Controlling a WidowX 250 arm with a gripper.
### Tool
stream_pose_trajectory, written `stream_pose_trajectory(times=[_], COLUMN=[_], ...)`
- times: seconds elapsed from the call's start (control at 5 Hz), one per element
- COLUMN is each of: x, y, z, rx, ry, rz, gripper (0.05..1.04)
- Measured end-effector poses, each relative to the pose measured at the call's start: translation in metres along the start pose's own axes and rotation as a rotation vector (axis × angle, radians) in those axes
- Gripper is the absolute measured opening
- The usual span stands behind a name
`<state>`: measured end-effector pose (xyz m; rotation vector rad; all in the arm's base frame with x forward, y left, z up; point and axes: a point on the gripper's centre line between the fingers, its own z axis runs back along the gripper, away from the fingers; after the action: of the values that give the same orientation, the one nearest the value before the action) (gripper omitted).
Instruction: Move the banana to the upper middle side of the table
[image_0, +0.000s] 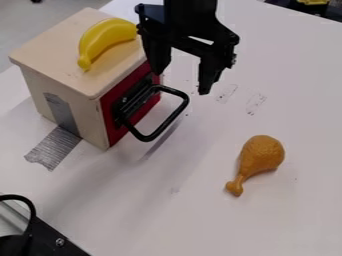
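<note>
The gripper hangs at the upper middle of the view, open, its two fingers apart with nothing between them. It is just right of a wooden box, above the box's black handle. A yellow banana lies on the box's light wooden top, to the left of the gripper and apart from its fingers. The white table spreads under the box and the gripper.
The wooden box has a red front with a black loop handle sticking out to the right. Grey tape joins its side to the table. A toy drumstick lies at the right. Black equipment stands at the lower left.
</note>
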<state>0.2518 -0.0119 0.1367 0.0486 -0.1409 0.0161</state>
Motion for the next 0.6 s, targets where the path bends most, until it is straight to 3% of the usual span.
stream_pose_trajectory(times=[0.2, 0.6], x=[-0.003, 0.02], y=[0.0, 0.05], z=[-0.006, 0.002], rx=[0.003, 0.025], ry=[0.026, 0.023], rz=[-0.002, 0.033], gripper=[0.997, 0.997])
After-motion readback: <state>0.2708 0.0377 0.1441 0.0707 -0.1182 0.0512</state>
